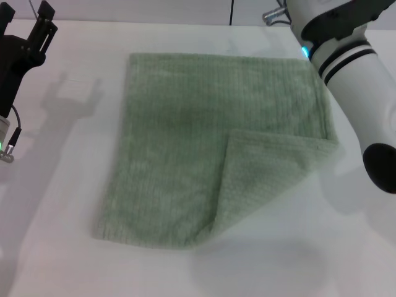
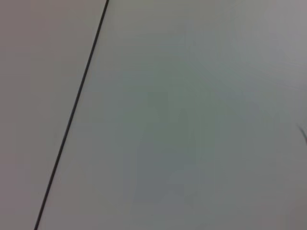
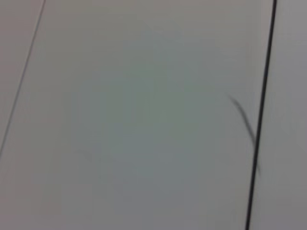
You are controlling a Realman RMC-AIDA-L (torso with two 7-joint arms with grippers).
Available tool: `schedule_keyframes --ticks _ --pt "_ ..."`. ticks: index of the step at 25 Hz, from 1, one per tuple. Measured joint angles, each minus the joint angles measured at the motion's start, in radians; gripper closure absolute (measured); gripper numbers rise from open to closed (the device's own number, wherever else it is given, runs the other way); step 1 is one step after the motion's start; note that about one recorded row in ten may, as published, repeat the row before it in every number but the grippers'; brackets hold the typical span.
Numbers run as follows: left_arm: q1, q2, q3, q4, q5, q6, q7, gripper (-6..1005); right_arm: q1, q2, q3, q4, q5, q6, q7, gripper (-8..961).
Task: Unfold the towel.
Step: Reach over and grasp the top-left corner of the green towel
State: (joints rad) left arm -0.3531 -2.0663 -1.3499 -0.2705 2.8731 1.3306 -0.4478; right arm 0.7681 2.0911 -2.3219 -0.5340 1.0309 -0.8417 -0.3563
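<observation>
So the towel [image 1: 210, 148] is lying mostly flat on the white tabletop [image 1: 62, 204], but one corner [image 1: 260, 185] is flipped back over the cloth, making a triangular flap. I'd say the unfold is nearly done, with just that last corner left.

The left tool [image 1: 30, 34] is up off to the side, well apart from the towel's far edge and not touching anything. Its black fingers look wide apart with nothing between them. The right arm [image 1: 346, 74] hangs over the opposite side of the cloth, but its tool is out of frame, spread open. Both wrist views show only bare pale surface with a dark line, no cloth.

My guess for the next move: the right side is closer to the flap, so pinch it near its tip and drag it outward until it lies flat.
</observation>
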Motion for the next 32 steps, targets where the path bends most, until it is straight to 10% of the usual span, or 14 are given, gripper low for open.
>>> schedule_keyframes --ticks 19,32 --pt "-0.025 0.001 0.000 -0.005 -0.001 -0.166 -0.010 199 -0.026 0.001 -0.045 -0.003 -0.003 -0.015 0.037 139" --pt "-0.114 0.005 0.069 -0.013 0.006 -0.374 -0.054 652 -0.147 0.001 -0.011 -0.002 0.006 -0.076 0.037 140"
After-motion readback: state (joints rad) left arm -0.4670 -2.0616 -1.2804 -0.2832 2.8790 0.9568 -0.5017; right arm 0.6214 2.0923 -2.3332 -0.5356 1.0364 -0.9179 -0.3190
